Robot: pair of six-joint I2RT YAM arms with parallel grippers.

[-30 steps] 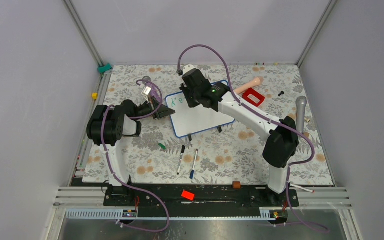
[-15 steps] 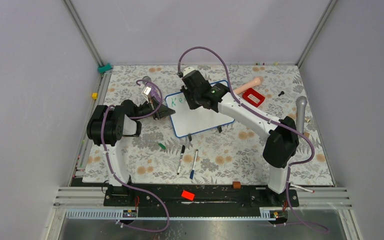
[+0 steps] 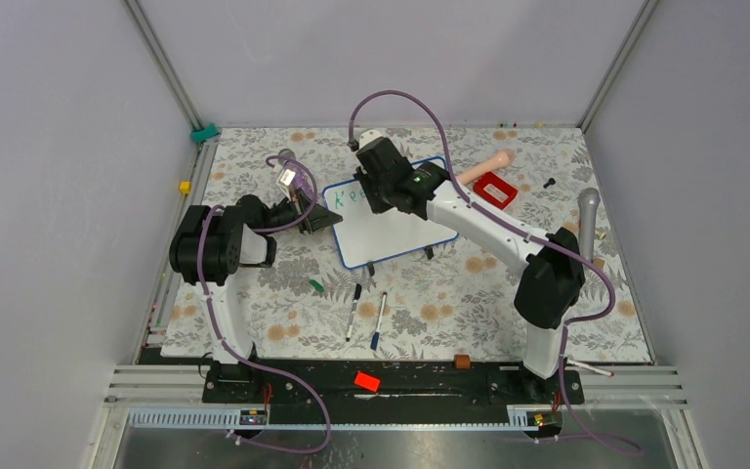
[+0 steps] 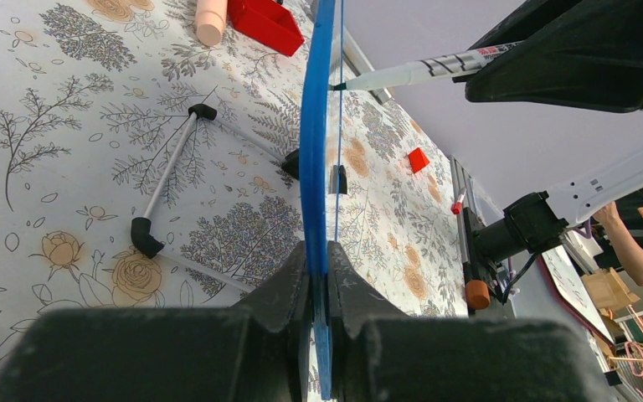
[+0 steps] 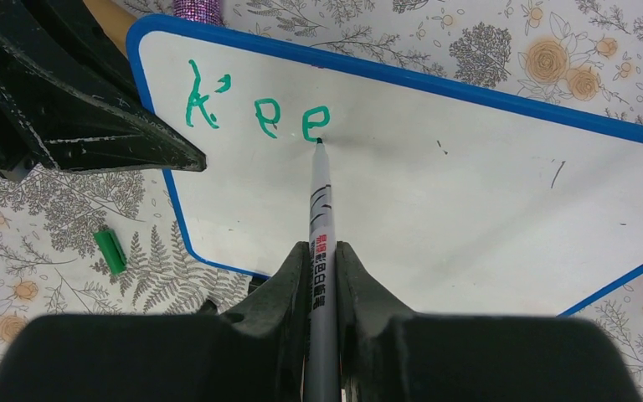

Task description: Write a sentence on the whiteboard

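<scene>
At the centre rear of the floral-covered table (image 3: 449, 303) sits the whiteboard (image 3: 395, 227), skewed to the table edges, with its two black feet at the near edge. A red box (image 3: 495, 190) lies just beyond its right corner.

The left gripper (image 4: 318, 260) is clamped on the board's blue left rim, one finger on each face. The right gripper (image 5: 322, 251) hangs over the upper left part of the board, jaws closed around a marker (image 5: 321, 201) whose tip touches the white surface.

Of the sentence (image 5: 255, 109), only the green letters "Kee" show, in the board's upper left corner; the tip rests at the foot of the last letter.

Two pens (image 3: 353, 311) lie near the board's near edge, and a green cap (image 3: 316, 285) lies left of them.
</scene>
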